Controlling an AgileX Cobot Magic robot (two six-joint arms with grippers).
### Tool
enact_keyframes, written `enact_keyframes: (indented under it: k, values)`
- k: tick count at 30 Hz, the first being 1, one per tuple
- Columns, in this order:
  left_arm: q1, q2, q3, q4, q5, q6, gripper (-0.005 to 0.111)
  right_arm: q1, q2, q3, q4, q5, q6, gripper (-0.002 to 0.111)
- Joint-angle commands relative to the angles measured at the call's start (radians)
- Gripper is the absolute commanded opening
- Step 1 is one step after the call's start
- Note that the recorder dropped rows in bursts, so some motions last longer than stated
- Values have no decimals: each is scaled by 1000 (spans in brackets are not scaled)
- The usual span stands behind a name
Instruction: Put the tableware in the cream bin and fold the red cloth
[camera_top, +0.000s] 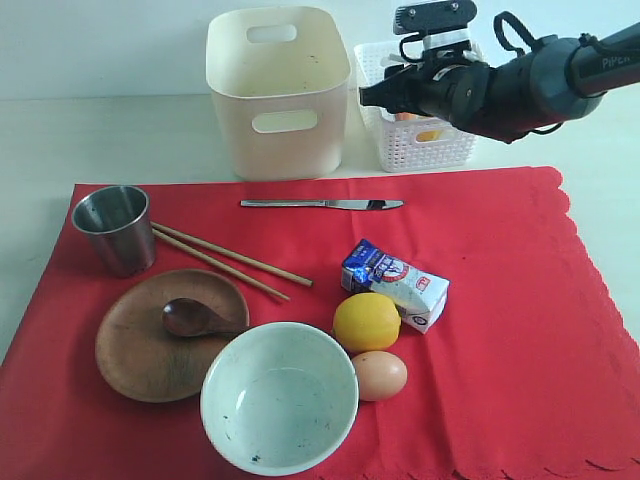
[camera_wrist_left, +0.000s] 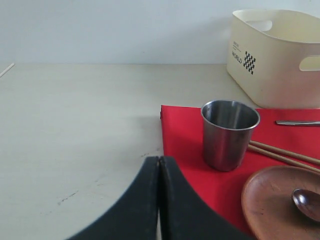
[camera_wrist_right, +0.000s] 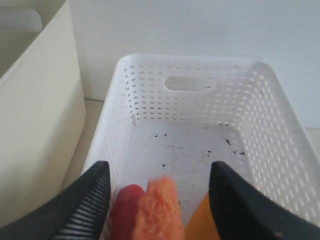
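- Right end effector (camera_wrist_right: 160, 172) hangs over the white lattice basket (camera_wrist_right: 125, 100), jaws wide, clamping nothing; a blurred sausage (camera_wrist_right: 129, 210) shows between them.
- Left end effector (camera_wrist_left: 159, 165) is pressed closed, above the bare surface (camera_wrist_left: 75, 125).
- Steel cup (camera_top: 113, 228), chopsticks (camera_top: 230, 260), plate (camera_top: 130, 355), spoon (camera_top: 195, 317), bowl (camera_top: 279, 397) and knife (camera_top: 320, 204) lie on the flat red cloth (camera_top: 500, 300).
- The cream bin (camera_top: 278, 90) stands just behind the cloth.

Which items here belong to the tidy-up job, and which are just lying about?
Job: cup, chopsticks, plate, spoon, bowl, knife, cream bin, red cloth.
Lying about: lemon, egg, milk carton, white basket.
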Motion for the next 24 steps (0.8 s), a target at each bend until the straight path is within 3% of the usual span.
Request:
enact_keyframes:
  k: [1, 7, 19, 24]
  values:
    - [2, -6, 3, 7, -5, -2, 0, -2, -9, -1, 2, 1, -9, 66]
    - [2, -6, 3, 7, -5, -2, 0, -2, -60, -1, 2, 79, -9, 70]
    - [2, -6, 3, 7, -5, -2, 0, -2, -336, -1, -9, 477, -63, 70]
    - [2, -6, 3, 7, -5, -2, 0, -2, -458, -1, -14, 598, -74, 60]
